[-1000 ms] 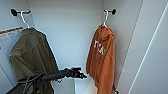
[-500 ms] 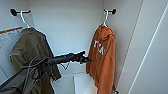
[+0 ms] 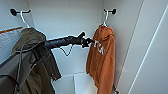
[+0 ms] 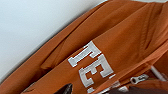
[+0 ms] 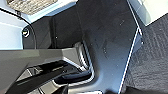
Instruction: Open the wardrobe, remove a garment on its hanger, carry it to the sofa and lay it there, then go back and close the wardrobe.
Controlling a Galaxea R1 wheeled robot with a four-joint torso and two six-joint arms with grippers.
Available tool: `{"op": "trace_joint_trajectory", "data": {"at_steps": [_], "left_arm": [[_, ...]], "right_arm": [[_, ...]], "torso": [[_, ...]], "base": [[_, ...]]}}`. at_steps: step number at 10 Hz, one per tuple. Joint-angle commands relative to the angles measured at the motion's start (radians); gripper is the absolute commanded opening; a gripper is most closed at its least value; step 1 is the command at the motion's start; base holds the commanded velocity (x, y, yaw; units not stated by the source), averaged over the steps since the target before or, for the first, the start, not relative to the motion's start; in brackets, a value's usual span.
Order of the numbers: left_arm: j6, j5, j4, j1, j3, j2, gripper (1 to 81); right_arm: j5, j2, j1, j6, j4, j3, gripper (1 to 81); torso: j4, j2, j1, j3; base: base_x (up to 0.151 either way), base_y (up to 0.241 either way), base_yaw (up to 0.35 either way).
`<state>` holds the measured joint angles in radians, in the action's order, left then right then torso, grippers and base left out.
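I look into the open wardrobe, with its white walls and floor. The garment, an orange hoodie with white letters, hangs at the right on its white hanger, which is hooked over a black peg. My left arm reaches across from the left. Its left gripper is at the hoodie's chest edge, level with the lettering. The left wrist view shows the garment very close, letters and a zip pull included. My right gripper hangs low over the robot's dark base.
An olive-green jacket hangs on a second white hanger at the left, partly behind my left arm. An open wardrobe door stands at the right. Grey carpet shows beside the base.
My left arm has risen and stretched to the right, bringing its gripper from the wardrobe's lower middle up to the orange hoodie's chest. The garments hang as before.
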<state>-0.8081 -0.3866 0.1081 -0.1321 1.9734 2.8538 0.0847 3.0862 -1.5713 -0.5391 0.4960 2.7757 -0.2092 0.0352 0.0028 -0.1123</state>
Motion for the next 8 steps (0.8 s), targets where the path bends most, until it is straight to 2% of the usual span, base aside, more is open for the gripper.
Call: {"op": "trace_joint_trajectory", "data": {"at_steps": [1, 2, 4, 5, 6, 8], "left_arm": [[-0.019, 0.08, 0.142, -0.266, 0.016, -0.003, 81.1], [-0.02, 0.086, 0.162, -0.289, 0.019, -0.002, 81.1], [-0.019, 0.141, 0.217, -0.338, 0.021, 0.001, 81.1], [-0.019, 0.143, 0.232, -0.367, 0.025, 0.009, 81.1], [-0.02, 0.146, 0.249, -0.381, 0.027, 0.015, 81.1], [-0.02, 0.195, 0.265, -0.389, 0.019, 0.029, 81.1]], "right_arm": [[-0.042, 0.008, 0.024, 0.001, 0.001, -0.006, 81.1], [-0.04, 0.008, 0.023, -0.001, 0.0, -0.006, 81.1], [-0.039, 0.008, 0.018, 0.001, 0.001, -0.006, 81.1], [-0.039, 0.008, 0.019, 0.001, -0.002, -0.006, 81.1], [-0.039, 0.015, 0.019, 0.001, 0.0, -0.006, 81.1], [-0.043, 0.019, 0.018, 0.001, -0.004, -0.006, 81.1]], "torso": [[0.0, 0.0, 0.0, 0.0], [0.0, 0.0, 0.0, 0.0], [0.0, 0.0, 0.0, 0.0], [0.0, 0.0, 0.0, 0.0], [0.0, 0.0, 0.0, 0.0], [0.0, 0.0, 0.0, 0.0]], "base": [[0.0, 0.0, 0.0], [0.0, 0.0, 0.0], [0.0, 0.0, 0.0], [0.0, 0.0, 0.0], [0.0, 0.0, 0.0], [0.0, 0.0, 0.0]]}}
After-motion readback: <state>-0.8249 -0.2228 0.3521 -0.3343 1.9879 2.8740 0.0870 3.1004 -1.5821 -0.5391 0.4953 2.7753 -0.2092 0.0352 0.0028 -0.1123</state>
